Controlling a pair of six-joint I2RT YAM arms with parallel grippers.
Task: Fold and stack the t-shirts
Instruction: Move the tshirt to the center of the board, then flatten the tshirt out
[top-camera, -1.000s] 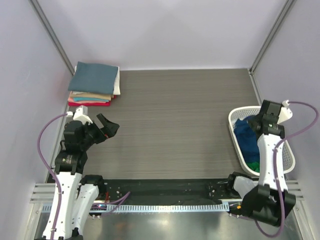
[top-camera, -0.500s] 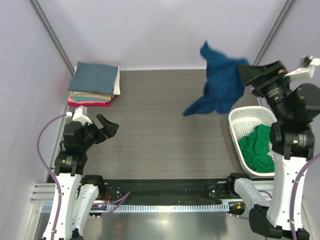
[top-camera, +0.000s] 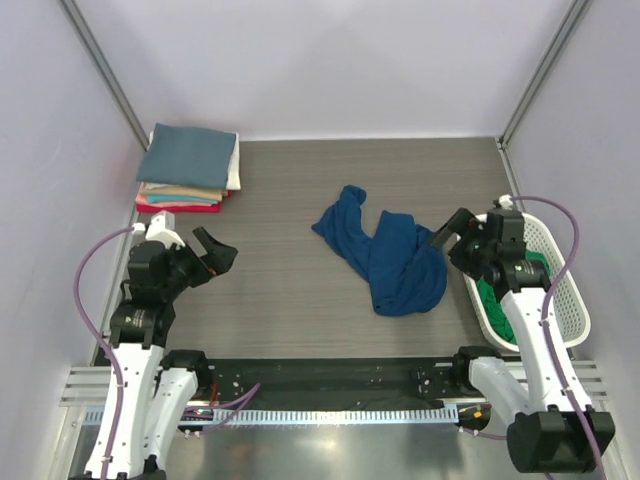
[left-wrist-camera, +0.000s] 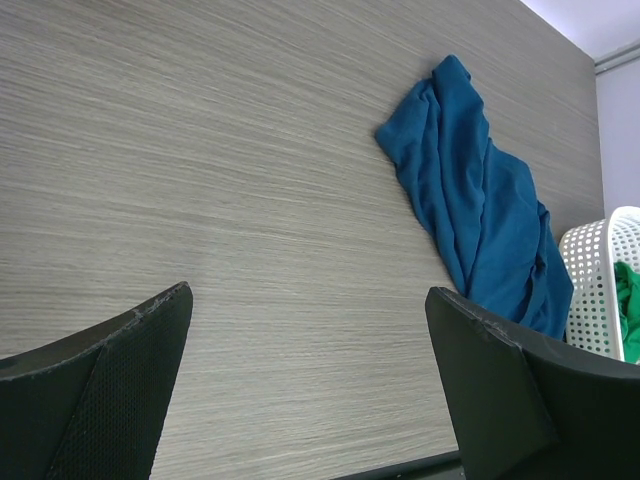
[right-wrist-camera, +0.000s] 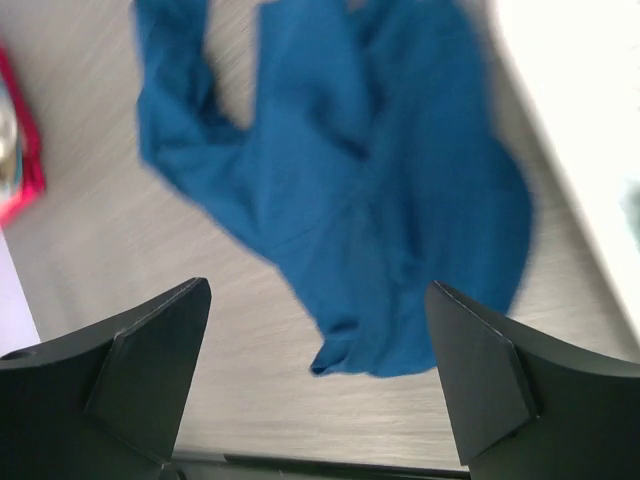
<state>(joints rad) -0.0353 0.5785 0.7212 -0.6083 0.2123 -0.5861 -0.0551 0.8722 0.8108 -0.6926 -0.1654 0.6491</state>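
A blue t-shirt (top-camera: 385, 255) lies crumpled on the table's middle right, held by nothing; the left wrist view has the same t-shirt (left-wrist-camera: 480, 220) far off. My right gripper (top-camera: 452, 238) hovers open just right of it, and in its own view the right gripper (right-wrist-camera: 318, 288) frames the blue t-shirt (right-wrist-camera: 370, 190) below, empty. A green t-shirt (top-camera: 497, 305) sits bunched in the basket. Folded t-shirts form a stack (top-camera: 188, 170) at the back left, slate-blue on top. My left gripper (top-camera: 215, 258) stands open over bare table at the left; the left gripper (left-wrist-camera: 308, 295) holds nothing.
A white mesh basket (top-camera: 572, 300) stands at the right edge beside the right arm, and the basket (left-wrist-camera: 600, 280) shows at the far right of the left wrist view. Walls close in the table on the left, back and right.
The right gripper lifted the blue t-shirt out of the basket, swung it over the table and let go. The shirt now lies on the table; the gripper dropped lower and opened. The left arm stayed still.
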